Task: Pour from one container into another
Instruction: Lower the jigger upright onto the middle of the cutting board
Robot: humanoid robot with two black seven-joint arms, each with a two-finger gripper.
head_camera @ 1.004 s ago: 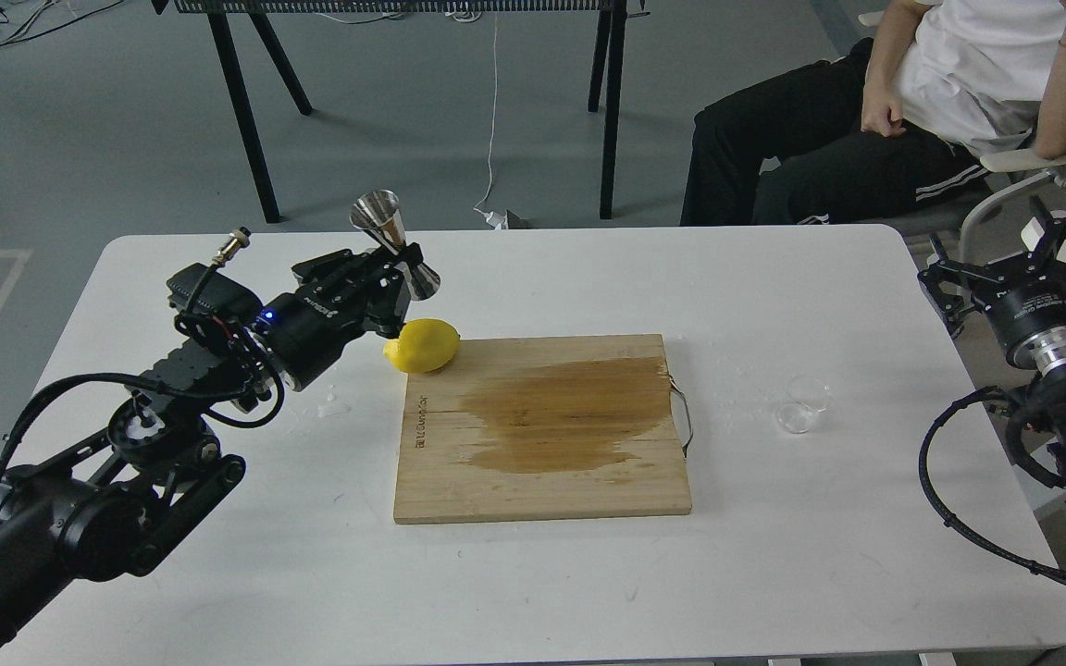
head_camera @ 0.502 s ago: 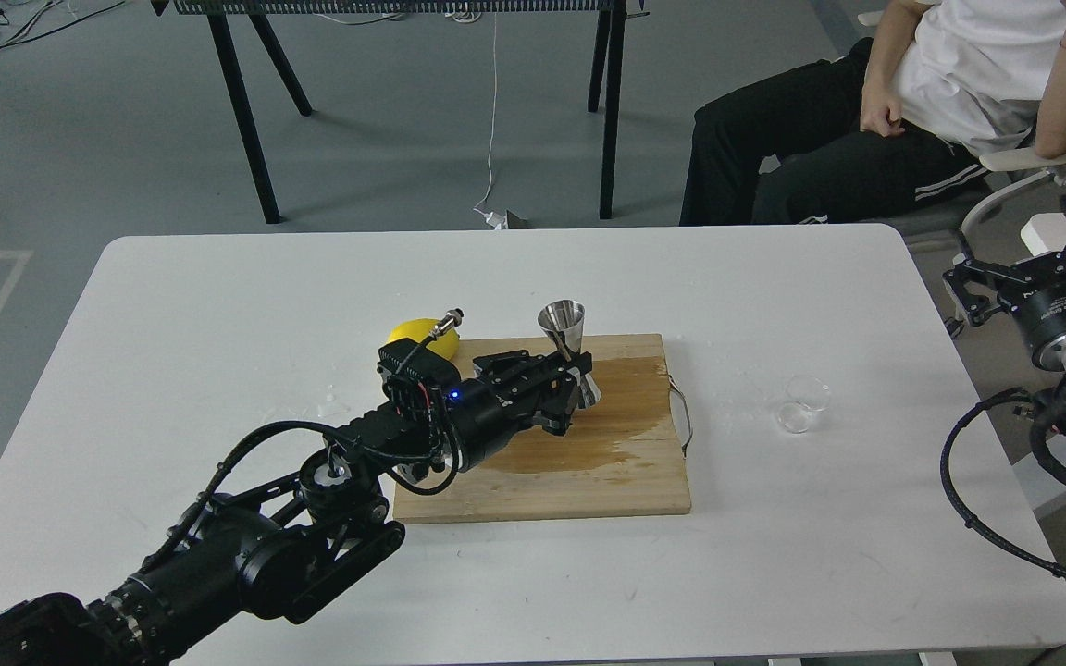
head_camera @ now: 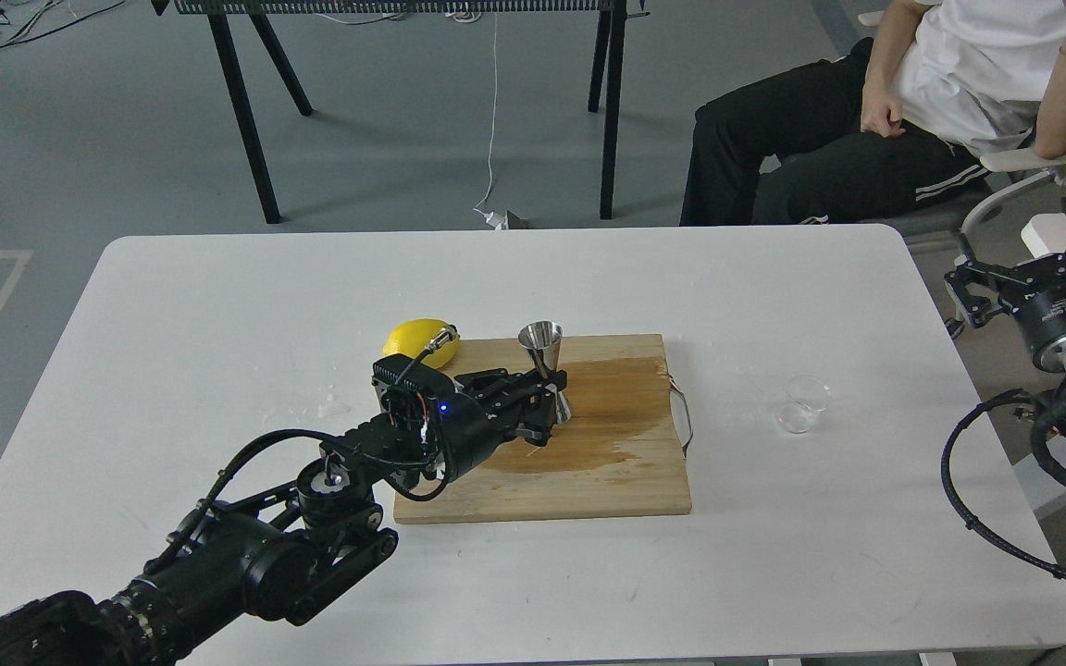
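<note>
The shiny steel jigger [head_camera: 544,356] stands upright over the wet patch of the wooden cutting board [head_camera: 588,481], and my left gripper [head_camera: 551,393] is shut on its narrow waist. Its foot looks close to or on the board; contact is hard to judge. The tiny clear cup [head_camera: 801,404] rests on the white table to the right of the board, apart from both arms. My right gripper [head_camera: 1047,268] hovers off the table's right edge, fingers spread open and holding nothing.
A yellow lemon [head_camera: 417,337] lies at the board's back-left corner, just behind my left wrist. The board has a metal handle [head_camera: 681,416] on its right side. Water drops [head_camera: 334,405] mark the table left of the board. A seated person [head_camera: 912,102] is behind the table's right end.
My left arm carried the jigger from the table's left, past the lemon, onto the board, then drew slightly back left and lower. My right gripper shifted a little to the right.
</note>
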